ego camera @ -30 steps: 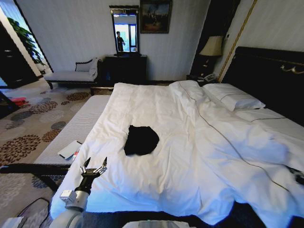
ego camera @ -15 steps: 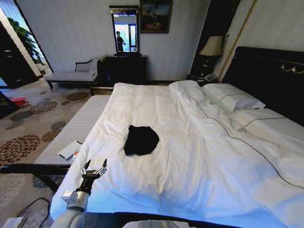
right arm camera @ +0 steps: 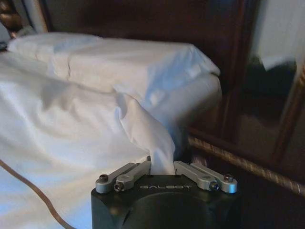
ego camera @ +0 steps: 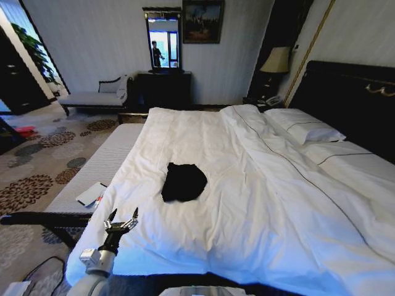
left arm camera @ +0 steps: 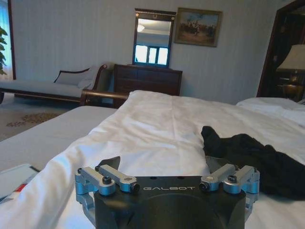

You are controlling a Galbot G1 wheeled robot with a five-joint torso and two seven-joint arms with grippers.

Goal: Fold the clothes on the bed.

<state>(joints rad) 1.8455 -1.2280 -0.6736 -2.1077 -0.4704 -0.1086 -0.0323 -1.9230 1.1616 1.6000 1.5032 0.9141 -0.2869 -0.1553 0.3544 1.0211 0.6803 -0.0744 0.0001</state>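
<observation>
Spreading across frame, bed (ego camera: 259, 203): white duvet fills the centre and right of the head view, dark headboard at right edge, pillows at upper right.
Duvet fold (right arm camera: 147, 138): a peak of white cover rises straight up from the right gripper in the right wrist view.
Chaise bench (ego camera: 92, 95): upper left of the head view, against the far wall.
Clothes (ego camera: 183, 182): small black top, crumpled in a heap on the duvet, left of centre; lettering not visible.
Left gripper (ego camera: 121, 222): lower left of the head view, at the bed's near corner, fingers spread wide, holding nothing, well apart from the top.
Right gripper (right arm camera: 164, 170): near the headboard-side edge, fingers pinched together on the duvet fold.
</observation>
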